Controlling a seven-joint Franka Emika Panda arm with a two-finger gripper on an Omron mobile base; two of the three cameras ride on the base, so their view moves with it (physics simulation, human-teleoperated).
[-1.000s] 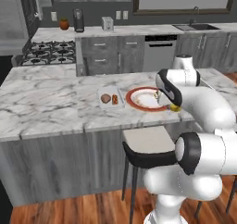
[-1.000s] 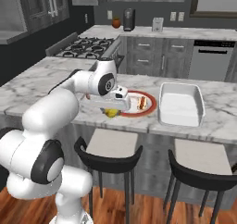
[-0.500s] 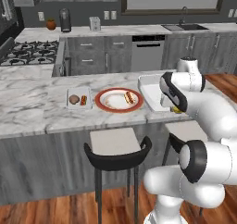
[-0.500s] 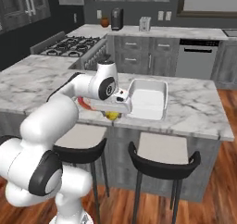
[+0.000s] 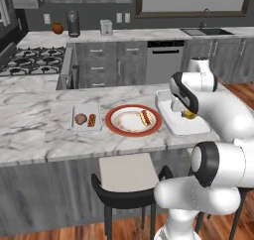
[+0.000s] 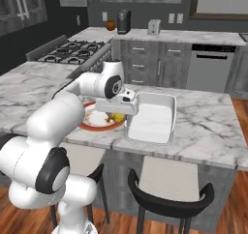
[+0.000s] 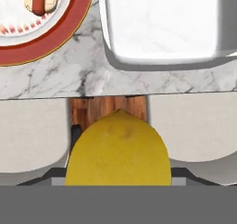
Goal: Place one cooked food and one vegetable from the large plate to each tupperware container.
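Holding yellow vegetable (image 7: 118, 149) over counter edge (image 7: 139, 86)

The arm (image 5: 218, 110) is built of rounded, glossy white shells, each thick and smoothly moulded like a bulging tube. The segments are joined by dark grey to black rings and round end caps, 2 of which are seen on large drum-shaped joints (image 6: 52, 177). A dark disc with a pale centre is set into the wrist joint (image 6: 115, 85). A flat white block (image 6: 116, 105) is carried below it.
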